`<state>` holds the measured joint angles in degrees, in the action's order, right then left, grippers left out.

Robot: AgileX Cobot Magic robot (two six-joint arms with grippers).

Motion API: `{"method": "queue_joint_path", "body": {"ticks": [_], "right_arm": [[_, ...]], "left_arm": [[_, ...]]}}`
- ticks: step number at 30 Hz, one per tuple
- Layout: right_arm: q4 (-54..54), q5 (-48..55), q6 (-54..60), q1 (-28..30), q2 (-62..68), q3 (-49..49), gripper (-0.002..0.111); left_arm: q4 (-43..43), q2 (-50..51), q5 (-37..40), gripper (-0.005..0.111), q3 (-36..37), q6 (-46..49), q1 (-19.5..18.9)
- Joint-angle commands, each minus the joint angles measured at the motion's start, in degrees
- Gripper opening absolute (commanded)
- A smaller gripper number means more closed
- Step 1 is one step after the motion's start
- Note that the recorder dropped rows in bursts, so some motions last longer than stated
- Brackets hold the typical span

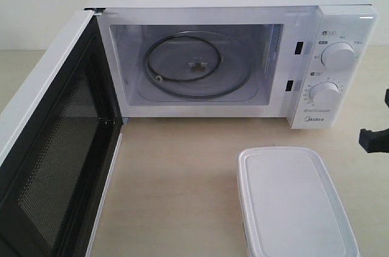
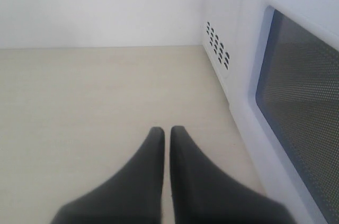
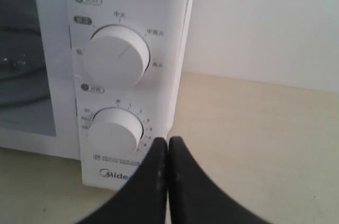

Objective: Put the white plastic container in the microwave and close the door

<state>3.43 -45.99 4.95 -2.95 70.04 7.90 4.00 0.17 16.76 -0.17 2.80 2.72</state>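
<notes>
The white plastic container (image 1: 293, 203), lid on, lies flat on the table in front of the microwave's knob panel. The microwave (image 1: 219, 56) stands open with its glass turntable (image 1: 196, 65) bare. The door (image 1: 51, 147) is swung out to the left, mesh inner face showing. My left gripper (image 2: 167, 130) is shut and empty over the table, beside the door's outer window (image 2: 302, 113). My right gripper (image 3: 168, 142) is shut and empty, low near the lower knob (image 3: 114, 131); only a black part of it (image 1: 372, 138) shows at the exterior view's right edge, right of the container.
The light wooden table (image 1: 176, 196) lies bare between the open door and the container. Vent holes (image 2: 218, 49) mark the microwave's left side. A white wall stands behind. The upper knob (image 3: 114, 57) sits above the lower one.
</notes>
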Motion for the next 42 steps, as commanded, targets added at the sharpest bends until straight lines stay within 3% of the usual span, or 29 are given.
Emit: {"method": "queue_joint_path", "body": {"ticks": [1,13,42], "right_arm": [[2.6,-6.6,-1.4,0.1,6.7,0.4,0.000],[12.0,-18.5,-1.3,0.1,20.6,-0.1,0.000],[13.8,-8.2,-1.4,0.1,25.5,-2.4,0.000]], "left_arm": [[0.5,-0.2,0.0,0.004,0.2,0.3,-0.2],[0.5,-0.2,0.0,0.004,0.2,0.3,-0.2],[0.5,-0.2,0.0,0.004,0.2,0.3,-0.2]]}}
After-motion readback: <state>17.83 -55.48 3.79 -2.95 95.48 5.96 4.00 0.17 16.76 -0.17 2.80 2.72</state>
